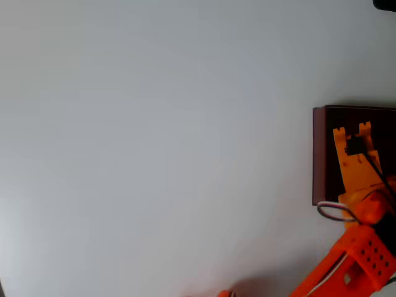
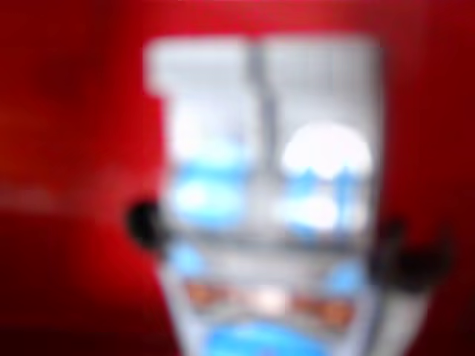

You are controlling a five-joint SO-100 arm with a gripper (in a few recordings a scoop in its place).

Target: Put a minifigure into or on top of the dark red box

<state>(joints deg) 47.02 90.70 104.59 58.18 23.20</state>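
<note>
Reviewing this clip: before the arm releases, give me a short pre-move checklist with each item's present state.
1. Gripper is over the dark red box: ok, overhead view.
2. Minifigure sits against a red background in the wrist view: ok, though blurred.
3. Jaws closed on the minifigure: cannot tell.
4. Fingertips lie inside the box's walls: ok, overhead view.
5. Height above the box floor: cannot tell.
6. White table beside the box free of obstacles: ok.
</note>
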